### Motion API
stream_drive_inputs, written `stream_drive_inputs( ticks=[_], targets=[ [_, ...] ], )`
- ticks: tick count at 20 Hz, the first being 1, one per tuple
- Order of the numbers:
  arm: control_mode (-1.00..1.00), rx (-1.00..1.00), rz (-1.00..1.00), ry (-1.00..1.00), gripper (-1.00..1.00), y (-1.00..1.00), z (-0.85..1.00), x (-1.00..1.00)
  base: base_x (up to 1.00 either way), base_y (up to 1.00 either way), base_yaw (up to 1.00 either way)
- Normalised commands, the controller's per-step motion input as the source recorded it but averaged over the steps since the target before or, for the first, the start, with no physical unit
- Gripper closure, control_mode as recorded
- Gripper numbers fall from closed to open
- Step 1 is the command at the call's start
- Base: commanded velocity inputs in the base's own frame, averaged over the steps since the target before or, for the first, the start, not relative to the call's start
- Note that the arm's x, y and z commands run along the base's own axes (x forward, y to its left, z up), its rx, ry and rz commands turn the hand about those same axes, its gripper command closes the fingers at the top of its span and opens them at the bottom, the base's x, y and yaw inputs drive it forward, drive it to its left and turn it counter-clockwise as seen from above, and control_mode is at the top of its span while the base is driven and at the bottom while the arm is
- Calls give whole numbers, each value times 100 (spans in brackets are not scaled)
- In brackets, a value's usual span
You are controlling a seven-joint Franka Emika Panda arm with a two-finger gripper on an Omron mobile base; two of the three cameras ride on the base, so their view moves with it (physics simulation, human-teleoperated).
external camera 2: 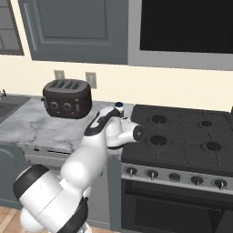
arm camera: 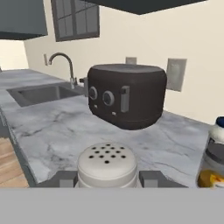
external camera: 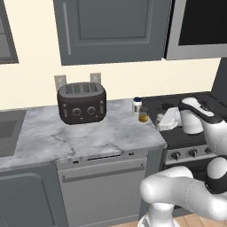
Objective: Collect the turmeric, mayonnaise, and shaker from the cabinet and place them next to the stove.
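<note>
Fingers (arm camera: 107,178) clamped on the shaker (arm camera: 107,164), low over the marble surface (external camera: 88,135), mayo (external camera: 137,105) and turmeric (external camera: 143,115) beside the stove (external camera 2: 182,132), toaster (external camera: 82,103) behind

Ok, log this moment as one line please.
fingers: shut on pale perforated-cap shaker | blue-lidded white jar, amber jar: on marble counter beside black stove

A black four-slot toaster (external camera: 82,103) stands on the grey marbled worktop (external camera: 88,135), against the cream wall. Two wall outlets (external camera: 95,78) sit just behind the toaster. A sink (arm camera: 41,93) with a curved silver faucet (arm camera: 63,65) is set into the worktop, a short way left of the toaster. A grey dishwasher front (external camera: 104,188) sits below the worktop. A window (arm camera: 75,18) is above the sink.
</note>
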Motion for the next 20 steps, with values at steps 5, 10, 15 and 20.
stream_drive_inputs(
  ticks=[5, 10, 15, 20],
  targets=[
    [-100, 0, 17, 0, 100, -5, -41, 23, 0, 0, 0],
    [-100, 1, 16, 0, 100, -1, -37, 12, 0, 0, 0],
    [-100, 1, 11, 0, 100, 0, -23, 14, 0, 0, 0],
    [-100, 0, 5, 1, 100, 0, -14, 20, 0, 0, 0]
  ],
)
